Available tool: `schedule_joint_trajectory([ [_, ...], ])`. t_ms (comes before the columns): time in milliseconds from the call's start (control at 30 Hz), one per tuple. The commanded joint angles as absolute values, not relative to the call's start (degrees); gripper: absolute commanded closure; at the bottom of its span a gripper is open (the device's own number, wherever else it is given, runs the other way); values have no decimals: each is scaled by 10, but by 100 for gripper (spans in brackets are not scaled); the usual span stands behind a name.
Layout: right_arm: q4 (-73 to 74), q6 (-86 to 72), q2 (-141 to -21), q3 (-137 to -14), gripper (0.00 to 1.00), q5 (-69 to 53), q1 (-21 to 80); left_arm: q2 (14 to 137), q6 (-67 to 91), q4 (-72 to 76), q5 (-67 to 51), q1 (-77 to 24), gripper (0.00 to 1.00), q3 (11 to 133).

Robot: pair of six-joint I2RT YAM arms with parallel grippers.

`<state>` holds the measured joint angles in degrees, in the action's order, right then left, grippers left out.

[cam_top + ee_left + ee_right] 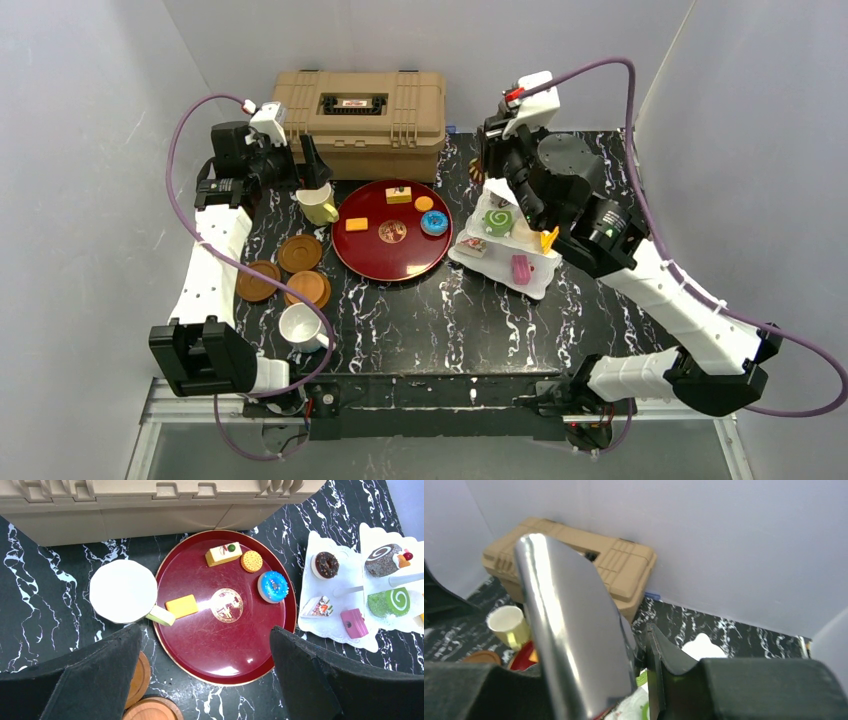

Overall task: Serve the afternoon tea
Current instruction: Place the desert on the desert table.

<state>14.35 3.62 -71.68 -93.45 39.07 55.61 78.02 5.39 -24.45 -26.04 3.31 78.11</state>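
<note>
Left gripper (205, 630) hangs wide open, empty, over the dark-red tray (220, 650). Right of the tray, the right gripper (589, 690) clamps a shiny metal object above the white tiered stand (540, 280). Pale-yellow mug (318, 205), white mug (300, 325) and brown saucers (300, 253) sit left of the tray.

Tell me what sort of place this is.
Likely a robot test cell, not a real tearoom: plain pale panels wall in a black marbled table, two robot arms are bolted at its near edge, and toy cakes sit on a white tiered stand.
</note>
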Motion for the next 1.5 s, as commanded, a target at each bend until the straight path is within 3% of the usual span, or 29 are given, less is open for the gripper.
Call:
schedule_joint_trajectory([
  [0, 146, 63, -703, -910, 75, 437, 554, 759, 54, -250, -271, 37, 2, 776],
  [500, 64, 101, -697, -844, 74, 471, 524, 754, 52, -250, -293, 37, 2, 772],
  [1267, 55, 85, -665, -820, 71, 472, 519, 751, 49, -254, -290, 38, 2, 768],
  [1467, 46, 86, -671, -809, 59, 473, 515, 748, 47, -255, -285, 37, 2, 765],
])
